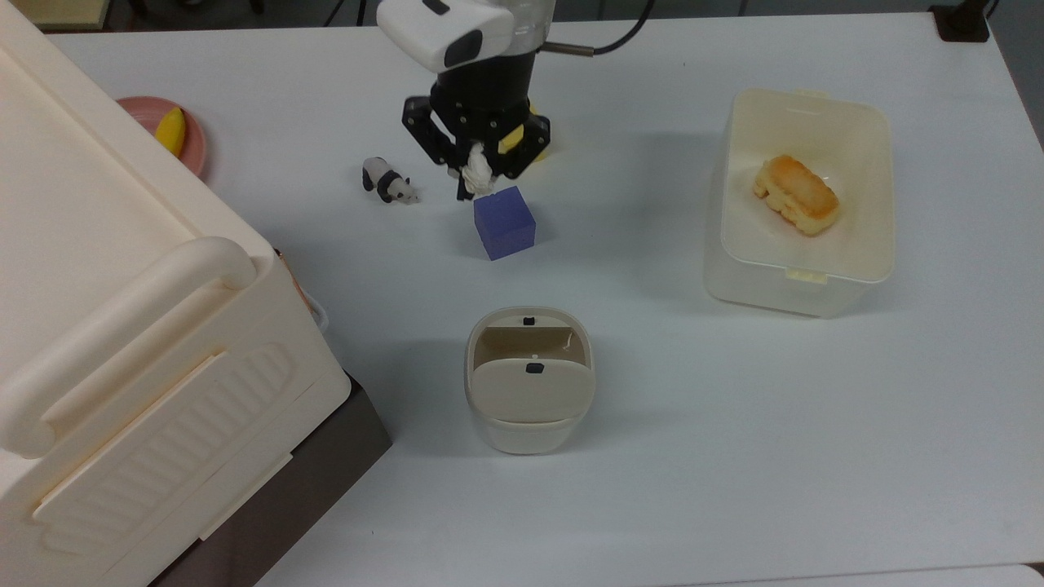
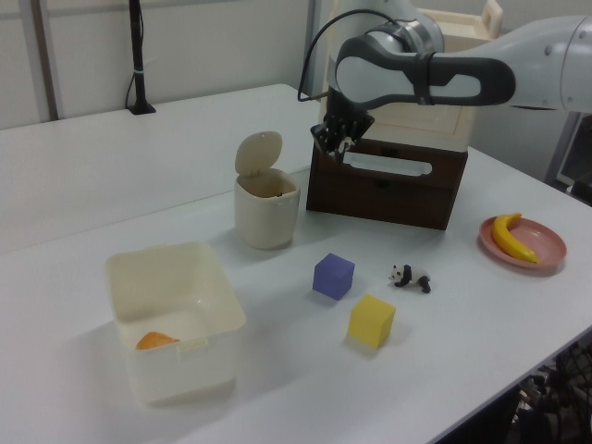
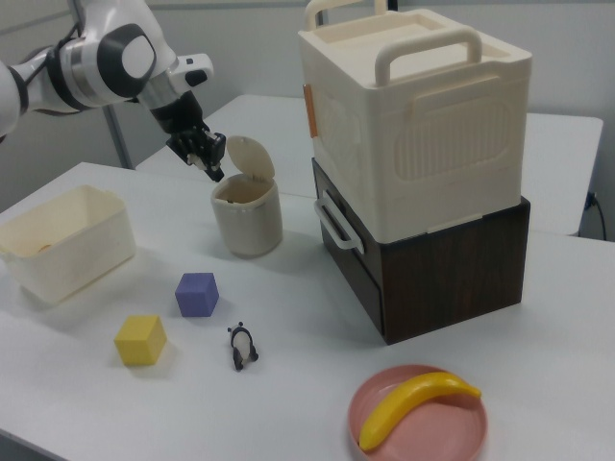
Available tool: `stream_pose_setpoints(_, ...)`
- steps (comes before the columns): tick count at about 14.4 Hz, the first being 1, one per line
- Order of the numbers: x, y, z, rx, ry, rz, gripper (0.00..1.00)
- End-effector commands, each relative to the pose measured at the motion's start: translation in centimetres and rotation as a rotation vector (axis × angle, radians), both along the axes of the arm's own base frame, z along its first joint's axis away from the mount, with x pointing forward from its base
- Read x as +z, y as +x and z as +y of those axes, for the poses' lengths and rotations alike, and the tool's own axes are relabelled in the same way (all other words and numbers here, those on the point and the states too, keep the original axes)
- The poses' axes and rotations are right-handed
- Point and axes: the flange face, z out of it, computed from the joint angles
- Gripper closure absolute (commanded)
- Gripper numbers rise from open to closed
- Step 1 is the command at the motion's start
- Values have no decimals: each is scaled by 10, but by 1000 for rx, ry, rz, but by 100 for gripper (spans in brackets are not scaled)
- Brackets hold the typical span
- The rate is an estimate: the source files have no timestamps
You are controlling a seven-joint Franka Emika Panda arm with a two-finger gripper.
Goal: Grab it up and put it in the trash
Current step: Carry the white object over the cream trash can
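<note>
A small crumpled white tissue wad (image 1: pixel 475 170) hangs in the air, with my gripper (image 1: pixel 479 186) shut on it. In the top view it hovers over the far edge of the purple cube (image 1: pixel 504 222). The trash (image 1: pixel 528 432) is a small beige bin nearer the top view's bottom, its flap lid (image 1: pixel 530 391) tipped so the opening shows. My gripper (image 2: pixel 335 143) is high above the table to the right of the trash (image 2: pixel 266 215) in the left view. It sits just left of the raised lid, above the trash (image 3: pixel 247 223), in the right view, gripper (image 3: pixel 207 159) pointing down.
A yellow cube (image 1: pixel 536 147) is partly under the arm and a panda figurine (image 1: pixel 388 181) stands to its left. A cream tub (image 1: pixel 803 281) with bread sits at the top view's right. A big cream handled box (image 1: pixel 122 326) and a pink plate (image 1: pixel 196 151) with a banana are at the left.
</note>
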Motion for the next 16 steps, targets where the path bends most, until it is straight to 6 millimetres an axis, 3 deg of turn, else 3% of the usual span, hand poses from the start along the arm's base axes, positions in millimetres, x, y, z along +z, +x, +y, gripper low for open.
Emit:
stream_pose_setpoints(1,-10,17,5,64,17,-52,100)
stream_pose_setpoints(8,-21,40,4,175,12,-159,100)
stream_pose_setpoints(14,-68,76,-17,328,-4,-235,100)
stream_pose_setpoints(16,-75,83,-21,343,-5,-231,100)
